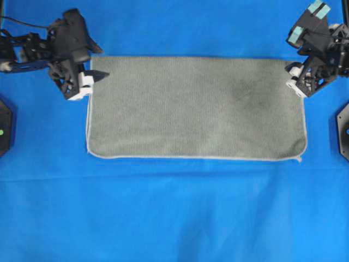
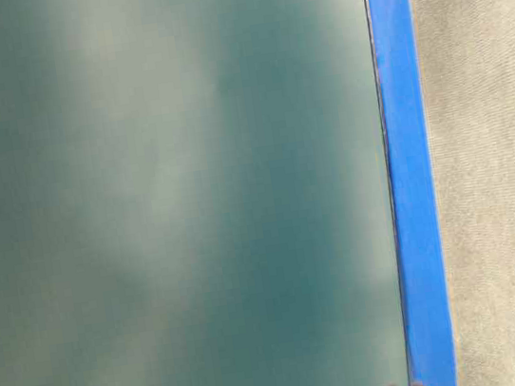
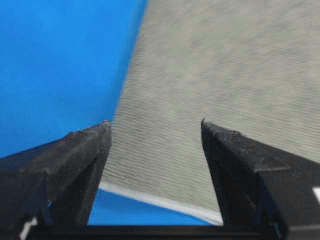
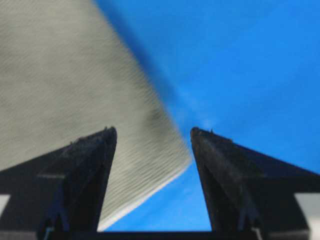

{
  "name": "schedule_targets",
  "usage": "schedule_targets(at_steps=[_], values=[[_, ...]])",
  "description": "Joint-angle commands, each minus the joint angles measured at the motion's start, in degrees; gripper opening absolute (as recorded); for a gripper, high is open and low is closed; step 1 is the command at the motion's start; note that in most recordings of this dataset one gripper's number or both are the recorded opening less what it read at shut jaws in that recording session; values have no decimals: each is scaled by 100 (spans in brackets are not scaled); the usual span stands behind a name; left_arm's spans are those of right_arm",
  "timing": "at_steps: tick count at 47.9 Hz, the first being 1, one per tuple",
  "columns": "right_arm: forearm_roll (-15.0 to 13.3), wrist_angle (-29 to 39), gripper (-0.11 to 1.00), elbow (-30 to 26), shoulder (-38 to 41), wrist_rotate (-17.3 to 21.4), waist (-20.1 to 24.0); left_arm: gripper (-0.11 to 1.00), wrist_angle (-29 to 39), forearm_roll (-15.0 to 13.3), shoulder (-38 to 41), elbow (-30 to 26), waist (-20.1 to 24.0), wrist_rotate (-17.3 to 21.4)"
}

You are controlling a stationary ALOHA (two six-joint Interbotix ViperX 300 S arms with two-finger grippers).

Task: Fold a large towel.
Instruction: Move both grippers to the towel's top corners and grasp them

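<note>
The grey-green towel (image 1: 196, 109) lies flat on the blue cloth as a wide rectangle, with a pale hem along its left, near and right edges. My left gripper (image 1: 98, 61) hovers open at the towel's far left corner. In the left wrist view the towel (image 3: 210, 75) and its hem show between the spread fingers of that gripper (image 3: 155, 125), untouched. My right gripper (image 1: 292, 76) stands open at the far right corner. In the right wrist view the towel's corner (image 4: 60, 75) lies between and beyond the spread fingers of that gripper (image 4: 152, 131), with nothing held.
The bright blue cloth surface (image 1: 174, 213) spreads wide in front of the towel. Black arm bases sit at the left edge (image 1: 4, 125) and the right edge (image 1: 343, 131). The table-level view is a blur of teal with a blue strip (image 2: 410, 171) and grey fabric (image 2: 493, 160).
</note>
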Motion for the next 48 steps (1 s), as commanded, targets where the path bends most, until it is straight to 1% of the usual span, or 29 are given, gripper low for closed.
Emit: schedule_targets(at_steps=[1, 6, 11, 15, 22, 27, 30, 33, 39, 41, 48], values=[[-88, -334, 62, -44, 316, 9, -202, 69, -220, -9, 352, -176, 185, 88], [-149, -598, 62, -44, 677, -9, -413, 69, -431, -9, 817, -281, 387, 97], [-185, -773, 62, -35, 967, -9, -571, 69, -483, -9, 1116, -387, 457, 97], [-185, -923, 62, -26, 1134, -9, -615, 69, -483, -9, 1257, -431, 466, 97], [-193, -1266, 62, 26, 1362, -9, -650, 62, -439, 0, 1371, -439, 475, 105], [-193, -1424, 59, 62, 1477, -9, -659, 51, -290, -9, 1389, -448, 475, 114], [-193, -1468, 53, 70, 1485, -18, -659, 38, -167, -9, 1389, -466, 475, 105], [-193, -1477, 39, 70, 1459, -18, -659, 28, -35, -9, 1389, -475, 475, 105], [-185, -1450, 6, 79, 1415, -26, -650, 5, 281, -9, 1345, -510, 475, 97], [-185, -1424, 4, 79, 1336, -26, -633, 2, 413, -9, 1292, -545, 475, 88], [-141, -1169, 4, 26, 826, -26, -527, 2, 1081, -9, 809, -747, 466, 53]])
